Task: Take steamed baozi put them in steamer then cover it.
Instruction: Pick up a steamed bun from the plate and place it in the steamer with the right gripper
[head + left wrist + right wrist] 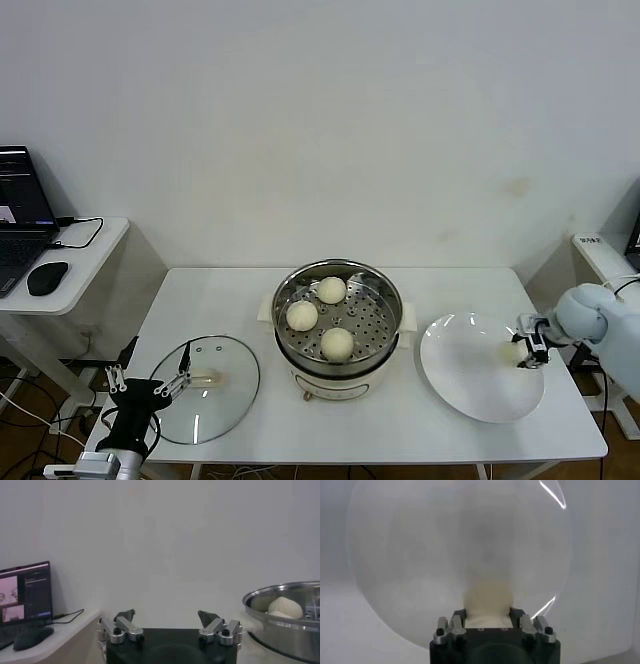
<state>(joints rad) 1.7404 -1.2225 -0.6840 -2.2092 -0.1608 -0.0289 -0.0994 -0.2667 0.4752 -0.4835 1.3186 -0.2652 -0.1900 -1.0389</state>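
— Cream-white baozi (331, 290): where are they?
— Three sit in the steamer (338, 370); the fourth bun (513, 351) is on the white plate (470, 385), with the right gripper (530, 352) clamped on it.
— And the cover (215, 400)?
— It lies flat on the table (400, 440), left of the steamer, with the left gripper (172, 382) above its edge, jaws apart.

White table (250, 290), white plate (455, 385), side desk (85, 265), laptop (20, 220), black mouse (47, 277)
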